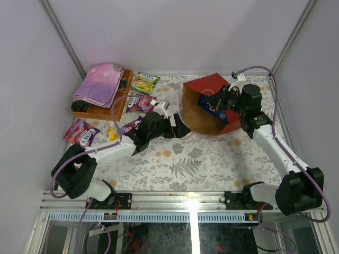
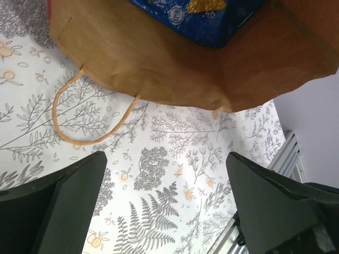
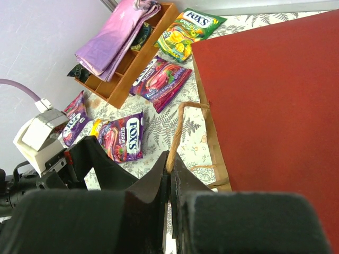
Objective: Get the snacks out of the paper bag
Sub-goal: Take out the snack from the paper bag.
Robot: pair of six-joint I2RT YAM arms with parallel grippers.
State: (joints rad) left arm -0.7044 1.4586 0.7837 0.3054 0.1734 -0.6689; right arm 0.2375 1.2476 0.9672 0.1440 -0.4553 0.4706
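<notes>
Left gripper (image 1: 179,127), jaws wide apart, sits at the mouth of the paper bag (image 1: 207,83), at one o'clock on the table (image 1: 212,159). Advance it low toward two o'clock onto the blue chip bag (image 1: 210,106) inside. Right gripper (image 1: 222,100), clamped on the bag's handle, should hold the mouth open.

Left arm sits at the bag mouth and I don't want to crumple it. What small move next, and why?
Probably ease the left gripper straight forward into the bag, fingers open. The chip bag lies just inside the mouth ahead, nothing is between the fingers yet, and the right gripper pinches a handle, which should steady the bag.
</notes>
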